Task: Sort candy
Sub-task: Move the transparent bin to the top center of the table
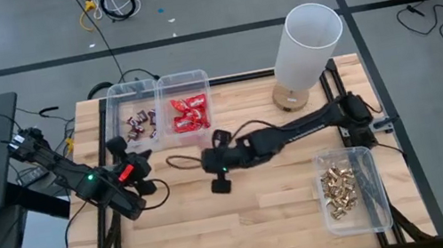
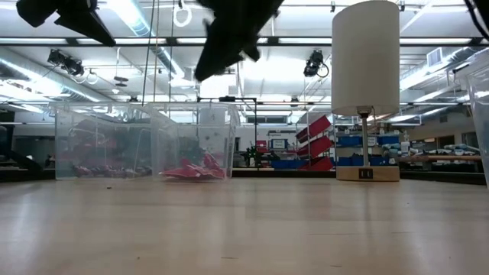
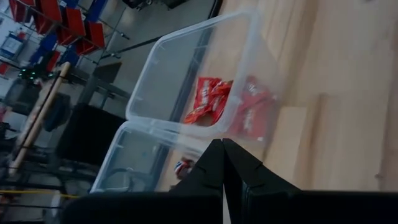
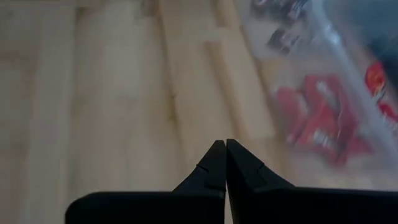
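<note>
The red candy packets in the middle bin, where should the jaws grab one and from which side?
Come straight down through the open top of the clear bin. Its walls block the sides. Pinch a raised edge of a top packet in the loose heap of red packets.

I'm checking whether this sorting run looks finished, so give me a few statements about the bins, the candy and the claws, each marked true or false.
1. The red packets lie in a clear bin at the table's far edge. True.
2. The gold-foil pieces share a bin with the red packets. False: they sit alone in a separate bin at the right side of the table.
3. The dark mini bars are in the bin directly beside the red one. True.
4. The right claw holds a red packet. False: its fingers are shut together with nothing between them.
5. Loose candy is scattered over the bare table. False: none shows outside the bins.
6. The left claw is shut. True.
</note>
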Robot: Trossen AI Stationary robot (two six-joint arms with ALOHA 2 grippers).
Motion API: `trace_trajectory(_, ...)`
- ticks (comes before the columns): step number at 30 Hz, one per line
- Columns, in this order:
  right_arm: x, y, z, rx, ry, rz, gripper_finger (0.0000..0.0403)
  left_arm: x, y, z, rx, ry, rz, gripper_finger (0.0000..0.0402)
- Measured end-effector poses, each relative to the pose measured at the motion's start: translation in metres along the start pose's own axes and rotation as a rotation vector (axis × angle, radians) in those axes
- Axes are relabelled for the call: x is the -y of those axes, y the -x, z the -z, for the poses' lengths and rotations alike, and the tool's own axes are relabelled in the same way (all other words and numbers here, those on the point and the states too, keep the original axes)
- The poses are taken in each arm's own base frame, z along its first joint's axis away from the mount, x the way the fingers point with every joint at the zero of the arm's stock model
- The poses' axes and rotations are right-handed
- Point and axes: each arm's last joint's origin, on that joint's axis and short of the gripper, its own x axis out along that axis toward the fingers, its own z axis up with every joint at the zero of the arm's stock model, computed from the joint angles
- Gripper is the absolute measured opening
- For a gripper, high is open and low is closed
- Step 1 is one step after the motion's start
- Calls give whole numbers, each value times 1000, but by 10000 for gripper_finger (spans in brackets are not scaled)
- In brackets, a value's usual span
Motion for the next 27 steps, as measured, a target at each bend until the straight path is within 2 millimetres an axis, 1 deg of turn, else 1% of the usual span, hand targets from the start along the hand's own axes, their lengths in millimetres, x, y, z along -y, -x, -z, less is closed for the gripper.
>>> trace_trajectory(3,-13,26,4,-38,-34,-23,0,4,-1,-2,16,8,15,0)
trace_trajectory(7,-26,66,13,-101,-101,-41,0,12,-5,0,29,-14,35,0)
trace_trajectory(10,-33,95,21,-154,-168,-44,0,17,-8,2,32,-29,42,0)
trace_trajectory(14,-39,137,34,-214,-274,-42,0,18,-9,4,22,-35,51,0)
trace_trajectory(18,-40,176,47,-265,-380,-44,0,19,-9,3,27,-34,54,0)
trace_trajectory(21,-38,202,57,-299,-466,-38,0,19,-9,3,32,-23,58,0)
trace_trajectory(24,-33,221,69,-364,-531,14,0,20,-9,2,36,-16,62,0)
trace_trajectory(27,-26,234,83,-462,-566,115,0,20,-9,2,36,-16,62,0)
